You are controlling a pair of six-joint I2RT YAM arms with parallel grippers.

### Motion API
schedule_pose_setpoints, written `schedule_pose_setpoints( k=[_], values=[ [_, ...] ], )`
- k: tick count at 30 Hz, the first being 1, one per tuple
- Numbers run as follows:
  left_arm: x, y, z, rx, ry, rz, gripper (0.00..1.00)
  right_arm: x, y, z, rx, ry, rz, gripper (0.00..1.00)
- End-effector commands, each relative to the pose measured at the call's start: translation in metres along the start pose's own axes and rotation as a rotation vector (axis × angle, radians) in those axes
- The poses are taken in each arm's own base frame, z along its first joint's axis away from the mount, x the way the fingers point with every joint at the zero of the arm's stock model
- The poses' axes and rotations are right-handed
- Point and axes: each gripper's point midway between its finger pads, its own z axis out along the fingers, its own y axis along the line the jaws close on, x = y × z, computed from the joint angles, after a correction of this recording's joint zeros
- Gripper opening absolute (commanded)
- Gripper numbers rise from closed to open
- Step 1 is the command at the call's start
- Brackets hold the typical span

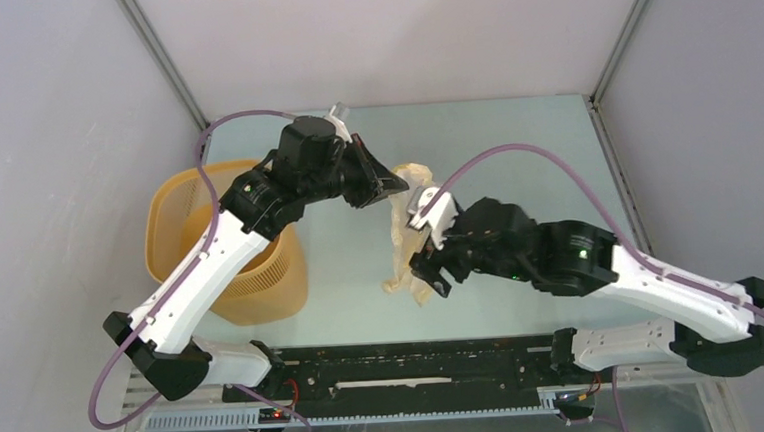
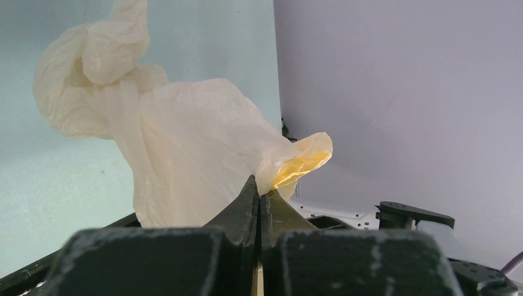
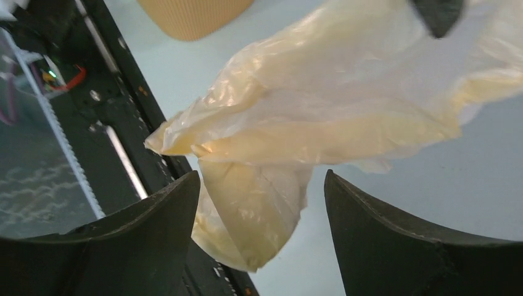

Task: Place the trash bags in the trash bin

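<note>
The trash bag (image 1: 400, 225) is a crumpled cream-white film. It hangs over the table from my left gripper. My left gripper (image 1: 394, 183) is shut on its yellowish rim (image 2: 302, 163), with the film bulging beyond the closed tips (image 2: 259, 192). My right gripper (image 1: 418, 252) is open beside the bag's lower end. In the right wrist view the bag (image 3: 321, 117) hangs in front of and between the spread fingers (image 3: 259, 185), touching neither. The orange-yellow trash bin (image 1: 173, 219) stands at the left, partly under my left arm, and its base shows in the right wrist view (image 3: 191, 15).
The black base rail (image 1: 407, 360) runs along the near edge, close under the bag's lower end (image 3: 117, 142). Grey enclosure walls stand on the left, right and back. The right arm's white link (image 2: 413, 216) shows behind the bag.
</note>
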Motion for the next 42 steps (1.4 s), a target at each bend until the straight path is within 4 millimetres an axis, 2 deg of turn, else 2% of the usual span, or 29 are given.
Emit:
schedule_pose_setpoints(
  k=[1,4,6,7,8,9,10,11,12,13,15,18,21,26,29,31,33,35,38,42],
  values=[
    [-0.015,-0.029,-0.014,0.097,-0.038,0.011,0.00,-0.012,-0.011,0.001,0.094,-0.023,-0.132,0.82],
    [-0.017,-0.031,-0.015,0.106,-0.035,0.010,0.00,-0.017,-0.020,0.007,0.171,-0.047,-0.110,0.81],
    [-0.020,-0.031,-0.016,0.110,-0.039,0.008,0.00,-0.019,-0.026,0.011,0.217,-0.052,-0.097,0.74],
    [-0.021,-0.030,-0.017,0.110,-0.041,0.009,0.00,-0.022,-0.030,0.012,0.251,-0.065,-0.074,0.63],
    [-0.023,-0.030,-0.019,0.113,-0.046,0.014,0.00,-0.025,-0.034,0.010,0.274,-0.084,-0.040,0.47],
    [-0.026,-0.029,-0.021,0.113,-0.052,0.018,0.00,-0.030,-0.036,0.008,0.280,-0.108,0.004,0.21],
    [-0.028,-0.025,-0.023,0.104,-0.059,0.030,0.00,-0.034,-0.037,0.004,0.273,-0.133,0.051,0.10],
    [-0.031,-0.020,-0.026,0.093,-0.069,0.041,0.00,-0.038,-0.035,0.001,0.239,-0.161,0.112,0.10],
    [-0.035,-0.014,-0.029,0.073,-0.081,0.051,0.00,-0.039,-0.036,-0.003,0.211,-0.178,0.176,0.17],
    [-0.040,-0.006,-0.033,0.050,-0.100,0.064,0.00,-0.038,-0.046,-0.007,0.216,-0.188,0.252,0.21],
    [-0.050,0.008,-0.043,0.004,-0.140,0.086,0.00,-0.028,-0.060,-0.013,0.201,-0.193,0.401,0.21],
    [-0.060,0.021,-0.057,-0.019,-0.182,0.112,0.00,-0.004,-0.072,-0.018,0.127,-0.160,0.635,0.11],
    [-0.059,0.021,-0.065,0.005,-0.184,0.155,0.00,0.014,-0.079,-0.021,0.058,-0.133,0.806,0.09],
    [-0.055,0.015,-0.069,0.046,-0.180,0.205,0.00,0.038,-0.087,-0.021,-0.004,-0.043,0.929,0.17],
    [-0.050,0.007,-0.065,0.109,-0.154,0.213,0.00,0.049,-0.073,-0.021,-0.078,0.026,0.889,0.32],
    [-0.048,0.005,-0.063,0.117,-0.134,0.214,0.00,0.048,-0.061,-0.023,-0.119,0.036,0.836,0.47],
    [-0.048,0.003,-0.063,0.123,-0.121,0.218,0.00,0.040,-0.046,-0.024,-0.161,0.017,0.765,0.62],
    [-0.048,-0.001,-0.062,0.135,-0.109,0.224,0.00,0.030,-0.036,-0.026,-0.188,-0.019,0.691,0.72],
    [-0.049,-0.006,-0.062,0.146,-0.104,0.236,0.00,0.021,-0.032,-0.020,-0.169,-0.024,0.625,0.78],
    [-0.048,-0.010,-0.063,0.160,-0.092,0.239,0.00,0.026,-0.045,-0.001,-0.055,0.015,0.595,0.82]
  ],
)
